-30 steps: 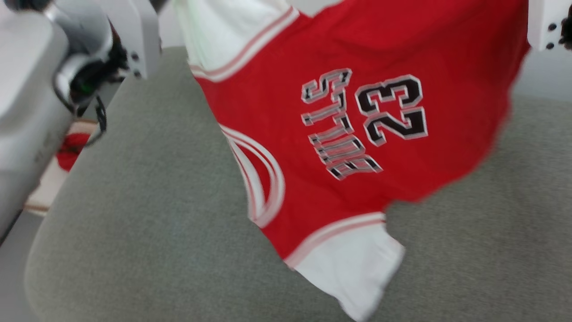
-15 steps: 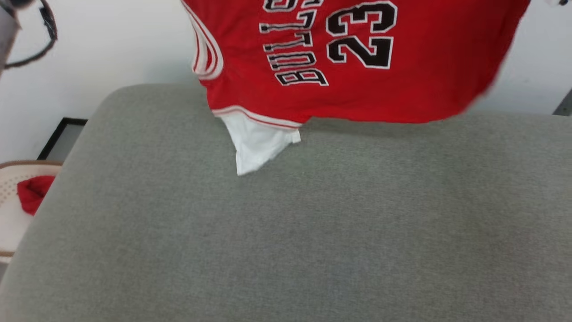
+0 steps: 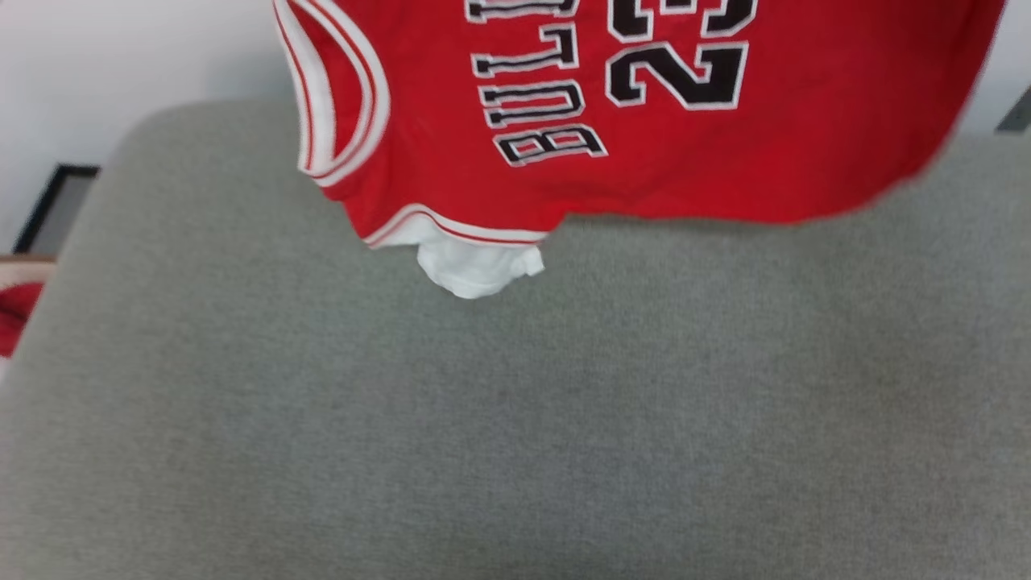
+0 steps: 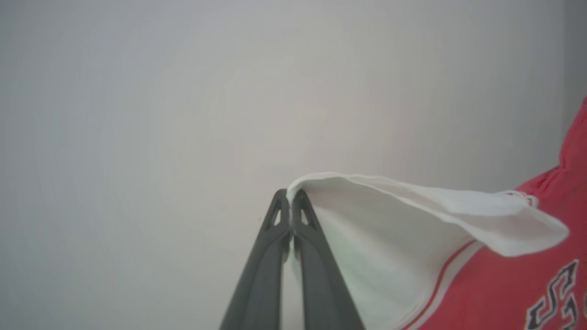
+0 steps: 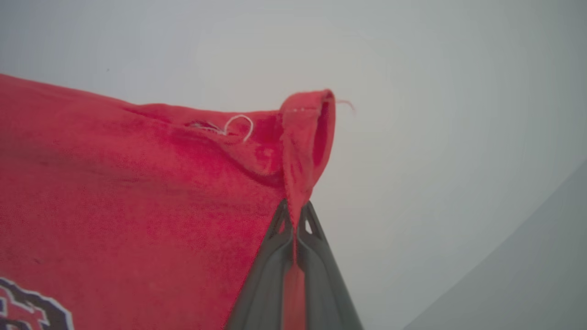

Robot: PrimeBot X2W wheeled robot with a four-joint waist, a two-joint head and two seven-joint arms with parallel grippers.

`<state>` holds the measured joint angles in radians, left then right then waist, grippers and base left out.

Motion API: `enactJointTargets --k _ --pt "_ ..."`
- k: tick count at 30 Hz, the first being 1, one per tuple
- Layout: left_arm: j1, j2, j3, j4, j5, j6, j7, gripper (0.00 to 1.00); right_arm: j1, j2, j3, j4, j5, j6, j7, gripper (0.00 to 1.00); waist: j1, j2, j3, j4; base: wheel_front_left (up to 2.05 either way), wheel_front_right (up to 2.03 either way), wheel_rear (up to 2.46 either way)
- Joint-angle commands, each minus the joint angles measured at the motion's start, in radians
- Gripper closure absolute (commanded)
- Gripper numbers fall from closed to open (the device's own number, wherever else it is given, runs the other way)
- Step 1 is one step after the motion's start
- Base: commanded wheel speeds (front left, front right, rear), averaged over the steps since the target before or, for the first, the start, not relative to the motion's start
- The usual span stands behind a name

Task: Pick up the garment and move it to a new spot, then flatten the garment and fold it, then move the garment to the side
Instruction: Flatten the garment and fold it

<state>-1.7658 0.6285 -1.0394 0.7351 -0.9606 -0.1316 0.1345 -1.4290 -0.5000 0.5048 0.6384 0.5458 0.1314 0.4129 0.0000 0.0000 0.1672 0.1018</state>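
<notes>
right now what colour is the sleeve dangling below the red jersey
White short sleeve; head view shows it best.

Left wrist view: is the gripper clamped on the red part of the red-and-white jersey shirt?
No, the left gripper is shut on the white short sleeve of the red jersey shirt.

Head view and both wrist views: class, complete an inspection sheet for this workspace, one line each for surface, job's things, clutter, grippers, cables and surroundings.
Surface: grey padded top, bare in front.
Job's things: garment held up and spread; its lower white sleeve hangs bunched by the surface, contact unclear.
Clutter: small red cloth lump beyond the surface's left edge.
Grippers: left gripper shut on the garment's other white sleeve; right gripper shut on a red corner of the garment.
Cables: nothing seen.
Surroundings: pale wall; dark frame at left.
</notes>
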Motion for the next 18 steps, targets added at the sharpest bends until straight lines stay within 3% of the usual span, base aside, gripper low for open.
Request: enactJointTargets --k 1,4,9,14,18 --pt "-0.013 -0.001 -0.003 0.008 0.013 0.002 -0.012 1.0 -0.016 0.002 -0.01 0.002 -0.009 -0.001 -0.011 1.0 0.0 0.0 0.098 -0.035 0.0 0.0 0.0" --pt "-0.075 -0.002 -0.006 0.042 0.052 0.002 -0.062 1.0 -0.047 0.032 -0.052 0.022 -0.083 -0.001 -0.072 1.0 0.0 0.0 0.185 -0.062 0.0 0.0 0.0" --pt "-0.216 -0.029 0.007 0.101 0.133 0.021 -0.204 1.0 -0.125 0.087 -0.156 0.077 -0.249 -0.001 -0.269 1.0 0.0 0.0 0.334 -0.081 0.0 0.0 0.0" --pt "-0.357 -0.054 0.027 0.114 0.21 0.035 -0.361 1.0 -0.2 0.113 -0.268 0.092 -0.423 -0.001 -0.479 1.0 0.0 0.0 0.48 -0.05 0.0 0.0 0.0" --pt "-0.383 -0.055 0.085 0.078 0.231 0.041 -0.397 1.0 -0.204 0.134 -0.322 0.122 -0.53 -0.001 -0.585 1.0 0.0 0.0 0.567 -0.013 0.0 0.0 0.0"
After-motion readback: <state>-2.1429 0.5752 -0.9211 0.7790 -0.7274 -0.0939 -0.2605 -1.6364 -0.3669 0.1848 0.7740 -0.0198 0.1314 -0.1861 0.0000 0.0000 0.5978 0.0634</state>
